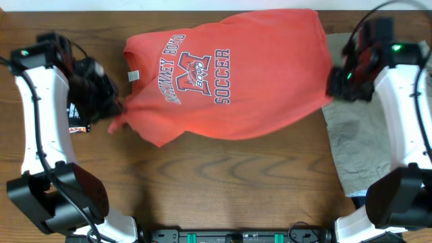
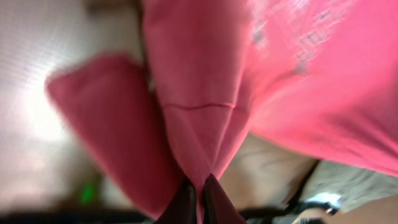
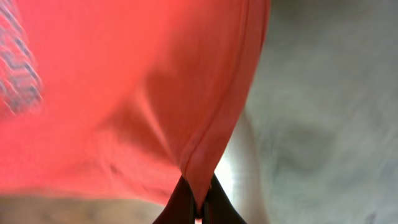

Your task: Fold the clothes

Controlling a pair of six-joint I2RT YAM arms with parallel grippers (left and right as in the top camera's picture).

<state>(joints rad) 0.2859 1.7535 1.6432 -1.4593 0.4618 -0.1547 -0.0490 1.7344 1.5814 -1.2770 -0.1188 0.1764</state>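
The coral-red T-shirt [image 1: 229,74] with the navy-and-white "SOCCER" print is stretched across the table's far half, print up. My left gripper [image 1: 115,102] is shut on its left end; the left wrist view shows red cloth [image 2: 199,112] pinched between the fingers [image 2: 199,193]. My right gripper [image 1: 333,86] is shut on its right edge; the right wrist view shows a red fold [image 3: 155,93] clamped in the jaws [image 3: 198,198]. A khaki-beige garment [image 1: 354,145] lies flat at the right, partly under my right arm.
The brown wooden table [image 1: 223,182] shows bare wood at the front. A small black tag or card [image 1: 78,127] lies near the left arm. The arm bases stand at the front left and front right corners.
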